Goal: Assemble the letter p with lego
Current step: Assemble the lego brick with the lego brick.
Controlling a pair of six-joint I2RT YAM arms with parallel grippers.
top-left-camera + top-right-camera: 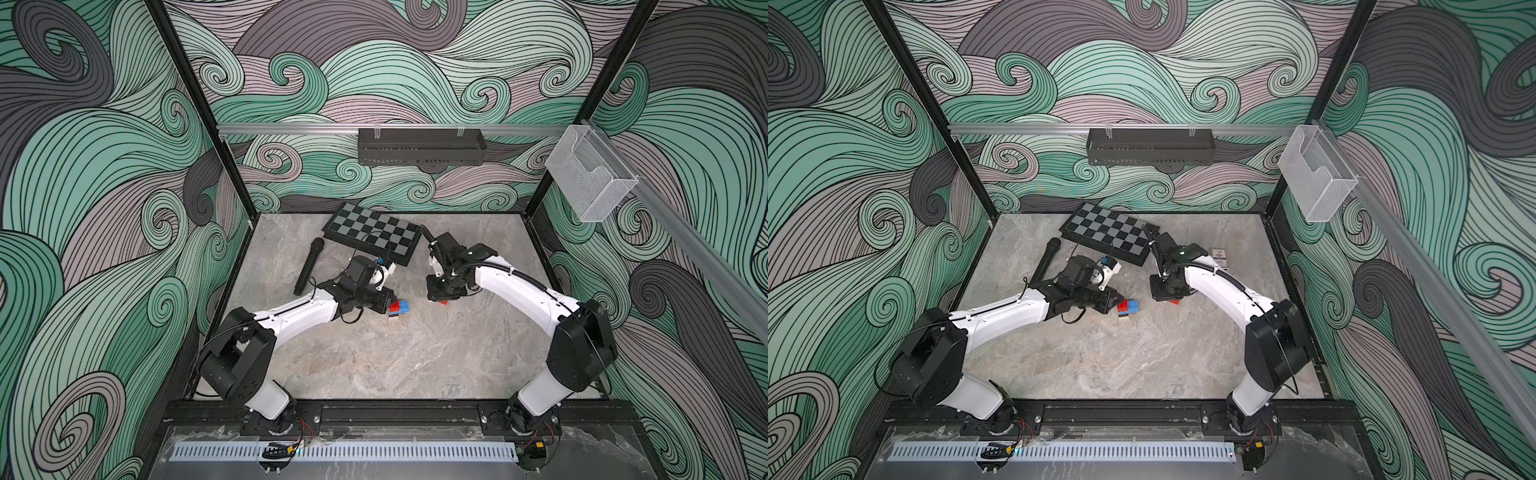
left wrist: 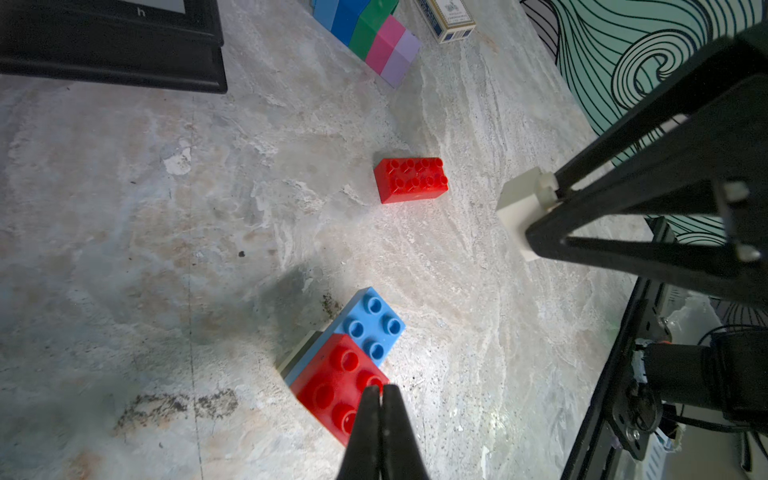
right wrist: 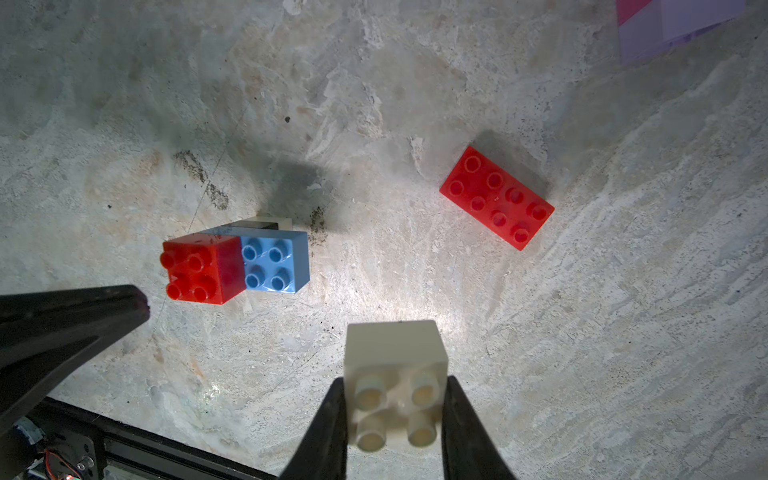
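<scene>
Right hand [image 3: 395, 384] — clamped on cream brick [image 3: 392, 345]. Left hand [image 2: 380, 392] — closed, empty, beside stack [image 2: 374, 324]. Risk: off-stud pressing may tip stack; brick could slip askew.

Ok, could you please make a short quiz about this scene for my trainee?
1. True or false: the left gripper holds a brick.
2. What does the right gripper hold? A) yellow ball B) cream brick C) spoon
3. How many studs has the red oblong brick that lies alone?
Key: 1 false; 2 B; 3 eight.
</scene>
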